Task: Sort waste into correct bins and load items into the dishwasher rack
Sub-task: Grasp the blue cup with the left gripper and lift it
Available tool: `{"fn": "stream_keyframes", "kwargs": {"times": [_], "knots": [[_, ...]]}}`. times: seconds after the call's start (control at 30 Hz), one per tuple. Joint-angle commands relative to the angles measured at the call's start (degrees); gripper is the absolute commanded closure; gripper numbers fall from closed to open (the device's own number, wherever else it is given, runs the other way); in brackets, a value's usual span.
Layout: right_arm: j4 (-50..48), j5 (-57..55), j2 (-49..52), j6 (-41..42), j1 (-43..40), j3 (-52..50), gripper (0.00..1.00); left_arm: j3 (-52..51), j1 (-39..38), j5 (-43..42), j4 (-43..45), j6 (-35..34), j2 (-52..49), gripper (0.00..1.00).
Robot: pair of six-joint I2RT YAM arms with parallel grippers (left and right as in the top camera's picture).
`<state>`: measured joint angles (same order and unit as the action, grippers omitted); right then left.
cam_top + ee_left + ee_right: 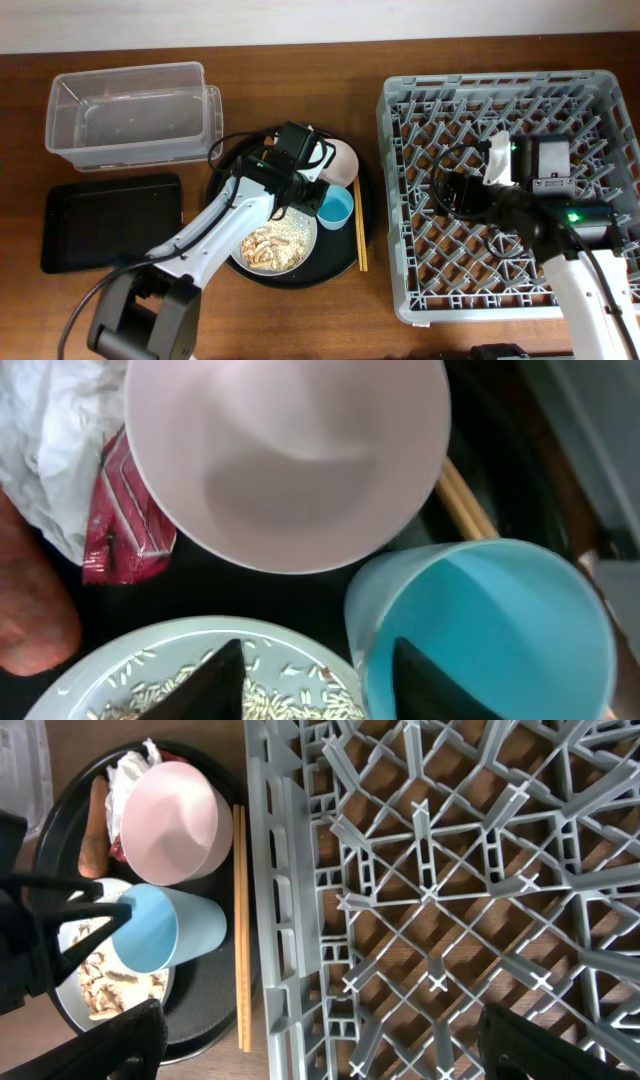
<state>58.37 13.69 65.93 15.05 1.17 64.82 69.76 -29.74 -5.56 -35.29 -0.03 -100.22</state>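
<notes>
Blue cup (500, 630) rim between the part-open left jaws, not gripped; right jaws wide, empty, above rack (280, 920).

Cup (336, 209) between bowl (343, 160) and plate (281, 246) on round tray (345, 263), rack (400, 205) right, tub (130, 115) left.

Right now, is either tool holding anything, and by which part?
Nothing is gripped. The open left tool straddles the cup rim; the right tool is empty.

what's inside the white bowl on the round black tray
Nothing shows inside the bowl; the left wrist view sees its bare bottom. Beside it, the napkin and red wrapper run under its rim; how far they reach beneath is covered.
</notes>
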Motion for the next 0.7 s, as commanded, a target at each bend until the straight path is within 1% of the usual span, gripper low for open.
{"fn": "stream_keyframes", "kwargs": {"times": [0.0,0.13,0.2,0.23,0.3,0.4,0.47,0.5,0.53,0.57,0.63,0.67], "knots": [[0.35,-0.87,1.36,0.48,0.33,0.74,0.02,0.52,-0.24,0.87,0.15,-0.44,-2.01,0.60],[0.48,-0.85,1.84,0.48,0.33,0.74,0.02,0.52,-0.26,0.44,0.31,-0.42,-2.95,0.82],[1.27,-0.87,1.84,0.48,0.33,0.74,0.02,0.52,-0.26,0.24,0.13,-0.44,-2.95,0.89],[1.53,-0.87,1.84,0.48,0.33,0.74,0.02,0.52,-0.24,-0.55,-0.04,-0.42,-2.95,0.99],[1.90,-0.87,1.84,0.48,0.33,0.74,0.02,1.22,0.59,-3.76,-1.36,-0.42,-2.01,0.99],[2.29,-0.85,1.84,0.48,0.33,0.74,0.02,5.53,3.32,-4.68,-8.33,-0.59,2.99,0.99],[2.38,-0.68,1.95,0.48,0.33,0.74,0.02,8.74,6.93,-9.44,-12.68,-0.59,8.17,0.99],[2.40,1.60,1.95,0.46,0.33,0.74,0.01,8.98,9.44,-14.43,-12.46,-0.59,10.58,0.99],[1.11,8.31,1.92,-0.33,0.33,0.76,0.00,8.98,13.57,-23.96,-11.28,-0.57,12.87,0.99],[-2.32,17.90,1.92,-3.04,0.33,0.76,0.05,8.98,18.01,-38.12,-9.62,-0.09,13.53,0.99],[-9.66,30.34,1.95,-4.33,0.39,0.76,0.05,8.98,22.73,-56.78,-8.72,0.11,12.76,1.00],[-13.07,35.58,1.95,-4.46,0.66,0.76,0.05,8.98,23.74,-62.31,-8.76,0.11,12.44,1.00]]}}
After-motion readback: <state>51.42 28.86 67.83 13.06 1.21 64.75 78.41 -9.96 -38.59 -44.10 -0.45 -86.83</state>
